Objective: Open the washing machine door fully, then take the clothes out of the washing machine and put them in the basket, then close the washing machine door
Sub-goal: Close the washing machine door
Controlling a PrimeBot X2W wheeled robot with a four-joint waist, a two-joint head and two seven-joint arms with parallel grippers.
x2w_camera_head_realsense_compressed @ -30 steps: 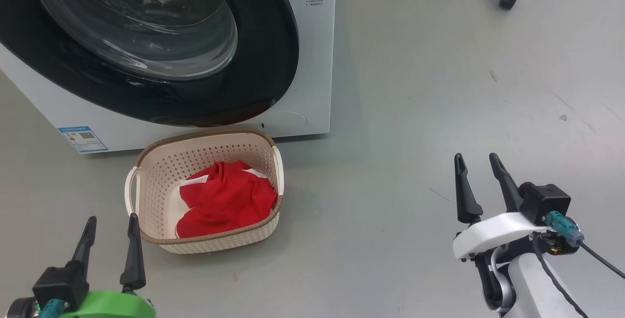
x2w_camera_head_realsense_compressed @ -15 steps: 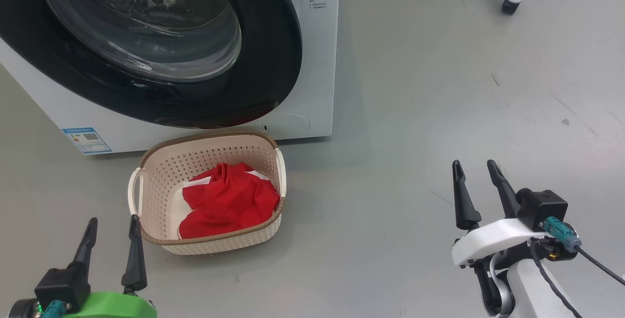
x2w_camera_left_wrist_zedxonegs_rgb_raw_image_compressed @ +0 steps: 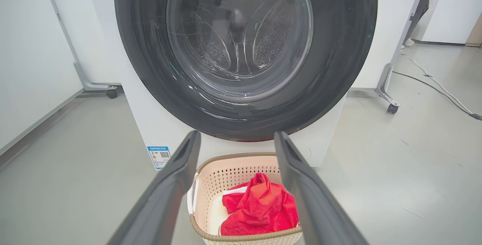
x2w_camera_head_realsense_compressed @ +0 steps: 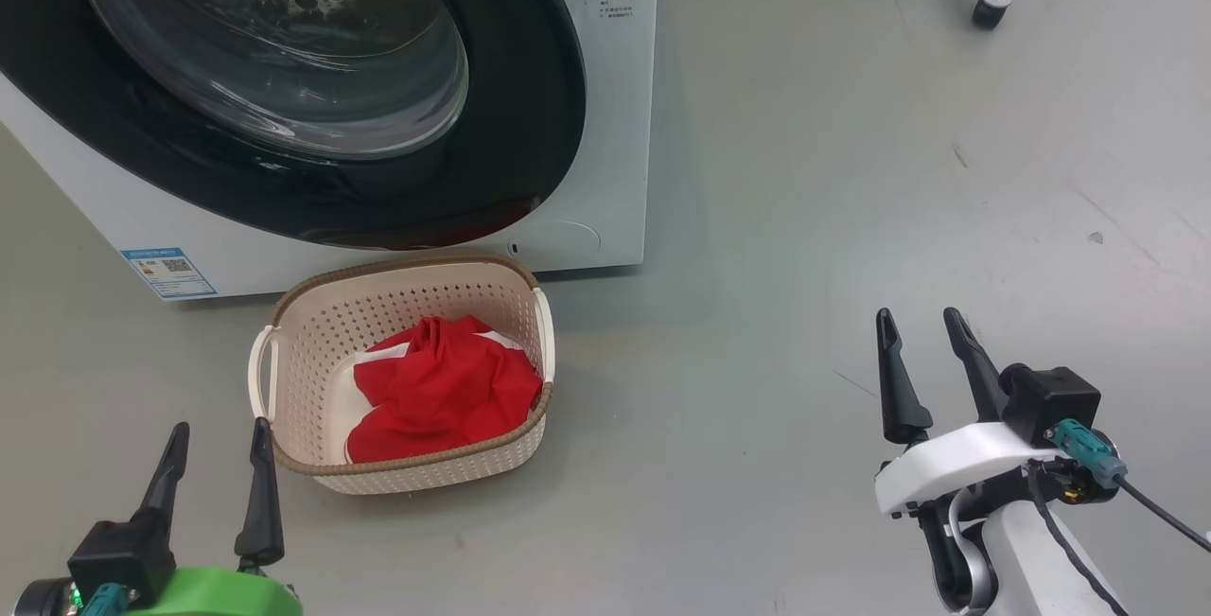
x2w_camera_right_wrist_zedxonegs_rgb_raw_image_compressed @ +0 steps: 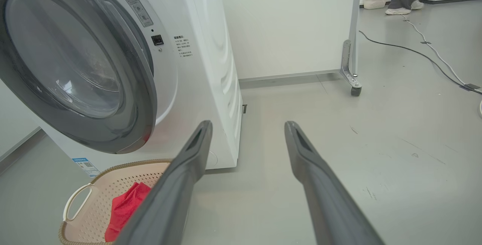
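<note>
Now we hold our left pincer (x2w_camera_head_realsense_compressed: 219,425) and right pincer (x2w_camera_head_realsense_compressed: 918,313) open and empty above the floor (x2w_camera_head_realsense_compressed: 804,219). The red clothes (x2w_camera_head_realsense_compressed: 440,398) lie in the basket (x2w_camera_head_realsense_compressed: 397,265), just before the washing machine (x2w_camera_head_realsense_compressed: 617,124), whose door (x2w_camera_head_realsense_compressed: 516,152) stands partly open.

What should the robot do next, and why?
Probably push the washing machine door closed: the clothes lie in the basket, the washing machine door is still open, and the left gripper and right gripper are open and empty.

camera shifted slightly, right gripper (x2w_camera_head_realsense_compressed: 916,311) barely moved
</note>
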